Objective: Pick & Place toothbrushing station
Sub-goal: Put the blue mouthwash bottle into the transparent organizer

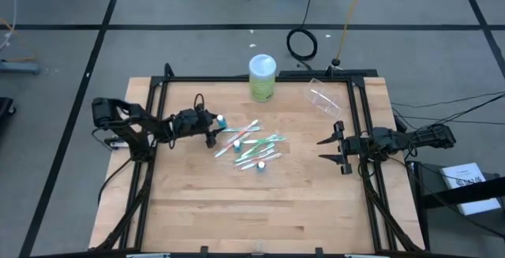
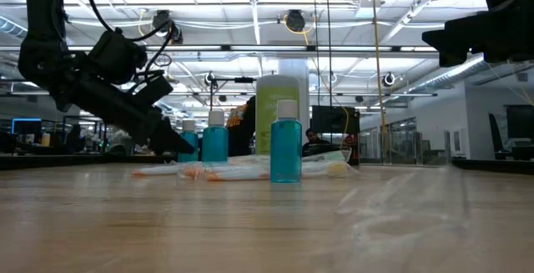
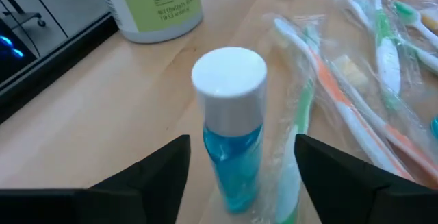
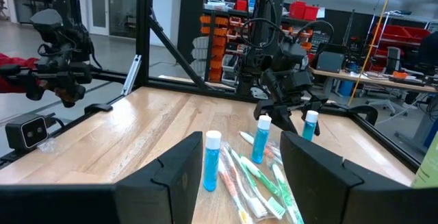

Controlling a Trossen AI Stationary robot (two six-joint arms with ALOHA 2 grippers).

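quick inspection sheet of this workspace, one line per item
surface: bare wooden table in a black frame
job's things: toothbrushes heaped mid-table; three teal tubes upright beside them; clear cup lying on its side at the far right corner
clutter: lime-green cylinder upright at the far edge
grippers: left gripper open around a teal tube at the pile's left end, not yet closed on it; right gripper open, holding nothing, waiting right of the pile
cables: black coil on the floor beyond the table
surroundings: workshop with shelving; a couple of people in the background
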